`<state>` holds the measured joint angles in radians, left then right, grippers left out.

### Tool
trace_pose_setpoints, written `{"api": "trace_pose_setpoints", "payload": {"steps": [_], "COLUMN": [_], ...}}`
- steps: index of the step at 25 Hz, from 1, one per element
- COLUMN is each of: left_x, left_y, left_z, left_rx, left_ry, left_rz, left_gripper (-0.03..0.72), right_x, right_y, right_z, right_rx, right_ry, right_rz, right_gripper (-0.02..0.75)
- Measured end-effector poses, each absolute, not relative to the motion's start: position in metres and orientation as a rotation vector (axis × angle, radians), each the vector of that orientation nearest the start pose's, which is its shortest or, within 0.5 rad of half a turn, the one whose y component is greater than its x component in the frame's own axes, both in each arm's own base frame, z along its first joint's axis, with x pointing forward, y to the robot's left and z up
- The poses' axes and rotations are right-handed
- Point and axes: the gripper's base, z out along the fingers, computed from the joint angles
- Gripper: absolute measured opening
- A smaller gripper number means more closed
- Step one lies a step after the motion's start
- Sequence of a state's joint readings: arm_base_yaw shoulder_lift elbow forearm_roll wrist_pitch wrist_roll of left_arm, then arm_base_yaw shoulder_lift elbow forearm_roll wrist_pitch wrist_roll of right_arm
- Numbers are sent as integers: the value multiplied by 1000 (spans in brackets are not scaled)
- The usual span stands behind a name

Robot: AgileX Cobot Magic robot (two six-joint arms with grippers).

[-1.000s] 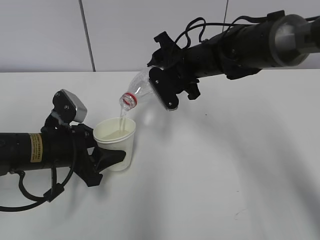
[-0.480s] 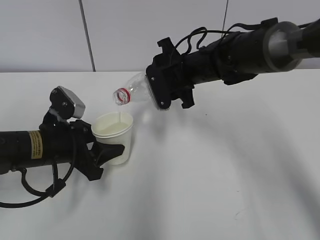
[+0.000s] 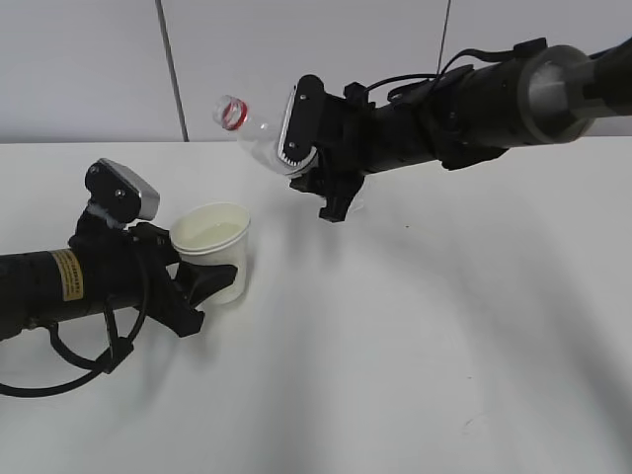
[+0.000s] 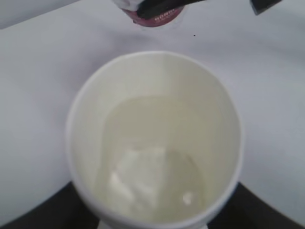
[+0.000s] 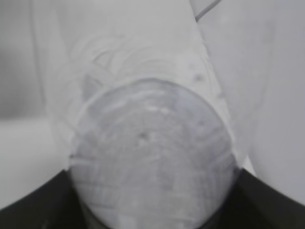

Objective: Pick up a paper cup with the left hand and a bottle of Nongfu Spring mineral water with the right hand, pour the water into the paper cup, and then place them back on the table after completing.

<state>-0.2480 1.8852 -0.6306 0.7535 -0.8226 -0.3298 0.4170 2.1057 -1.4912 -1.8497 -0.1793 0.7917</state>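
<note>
The white paper cup [image 3: 211, 252] stands upright in my left gripper [image 3: 209, 281], which is shut on its lower wall just above the table [image 3: 415, 336]. The left wrist view looks down into the cup [image 4: 155, 143], and clear water [image 4: 152, 167] lies in its bottom. My right gripper [image 3: 308, 158] is shut on the clear bottle [image 3: 259, 138], held up and to the right of the cup. The bottle tilts with its open red-ringed neck [image 3: 233, 112] pointing up-left. No water is pouring. The right wrist view shows the bottle's clear body [image 5: 152, 167] filling the frame.
A grey wall with panel seams [image 3: 173, 69] stands behind the table. The red bottle label [image 4: 155, 14] shows at the top of the left wrist view beyond the cup.
The right gripper has swung the bottle from neck-down over the cup to neck-up, and the stream has stopped. The left gripper has carried the cup a little left.
</note>
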Motion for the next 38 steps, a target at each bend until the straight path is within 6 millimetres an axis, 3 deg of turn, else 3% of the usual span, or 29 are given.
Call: {"api": "trace_pose_setpoints", "payload": {"steps": [4, 8, 15, 19, 31, 38], "left_x": [292, 293, 294, 296, 299, 300], "left_y": [-120, -119, -119, -118, -120, -122], "left_z": [120, 120, 121, 119, 109, 90], "left_rx": [788, 782, 758, 713, 637, 657], "left_ry": [1877, 1876, 1879, 1884, 1828, 1777], "left_rz": [-533, -526, -520, -523, -582, -587], "left_gripper": [383, 383, 383, 383, 383, 383], "right_x": [434, 439, 444, 436, 416, 413], "right_y": [202, 179, 134, 123, 116, 117], "right_z": [189, 189, 189, 178, 148, 136], "right_rx": [-1362, -1274, -1114, -1080, -980, -927], "right_ry": [1662, 1749, 1800, 1809, 1697, 1610], "right_rz": [-7, 179, 441, 531, 492, 508], "right_gripper": [449, 449, 449, 440, 437, 437]}}
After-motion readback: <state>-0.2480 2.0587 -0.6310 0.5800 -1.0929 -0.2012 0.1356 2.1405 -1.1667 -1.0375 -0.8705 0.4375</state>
